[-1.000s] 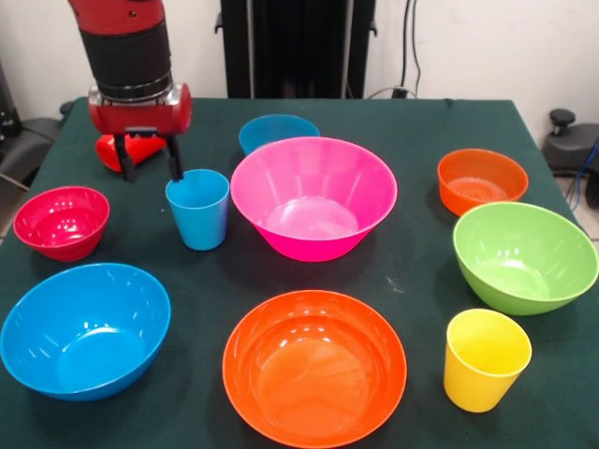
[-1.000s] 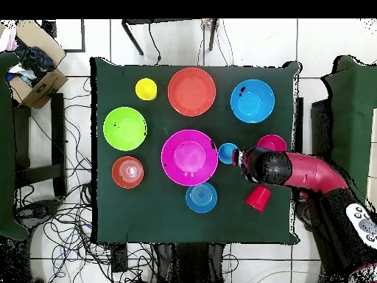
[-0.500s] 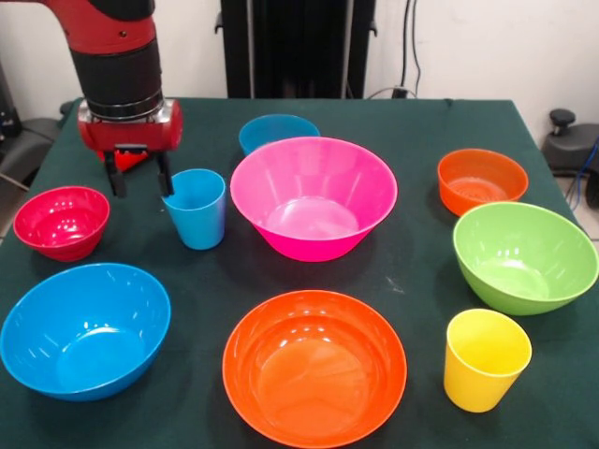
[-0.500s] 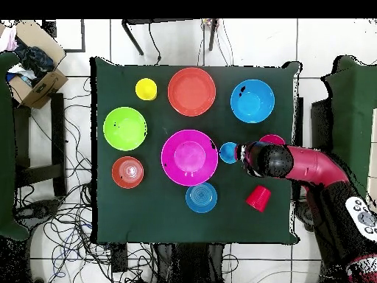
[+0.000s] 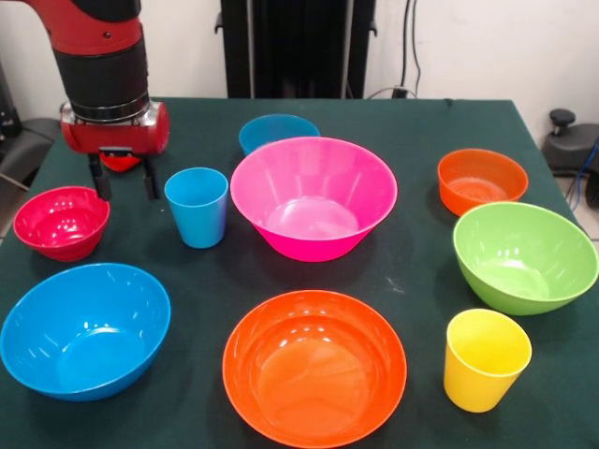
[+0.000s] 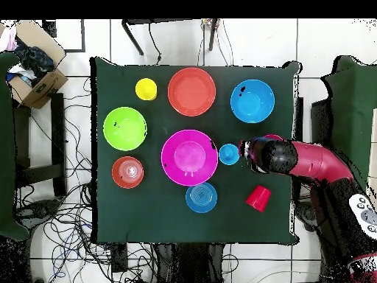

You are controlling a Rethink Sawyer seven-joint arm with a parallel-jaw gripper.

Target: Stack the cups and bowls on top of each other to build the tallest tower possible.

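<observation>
Gripper: the gripper (image 5: 121,177) is seen with its two dark fingers spread and nothing between them; it is held above the cloth just beside the light blue cup (image 5: 197,207), on the side away from the large pink bowl (image 5: 314,195), and apart from the cup.
Landmark: the large pink bowl is standing upright and empty near the middle of the table (image 5: 412,271).
Cups: the light blue cup is set upright just beside the pink bowl. The yellow cup (image 5: 486,359) is well apart from the pink bowl, past the large green bowl (image 5: 524,256). The red cup (image 6: 258,197) is seen from overhead, apart from the pink bowl.
Bowls: the small red bowl (image 5: 62,221), large blue bowl (image 5: 84,329), large orange bowl (image 5: 314,367), small orange bowl (image 5: 481,180) and small blue bowl (image 5: 277,131) are spread singly around the pink bowl.
Tower: nothing is stacked yet; only the base is in place.
Step in hand: a first piece is judged to be under selection, either the light blue cup or the small red bowl.
Next move: the open fingers would need to be brought astride one rim and lowered before closing.
</observation>
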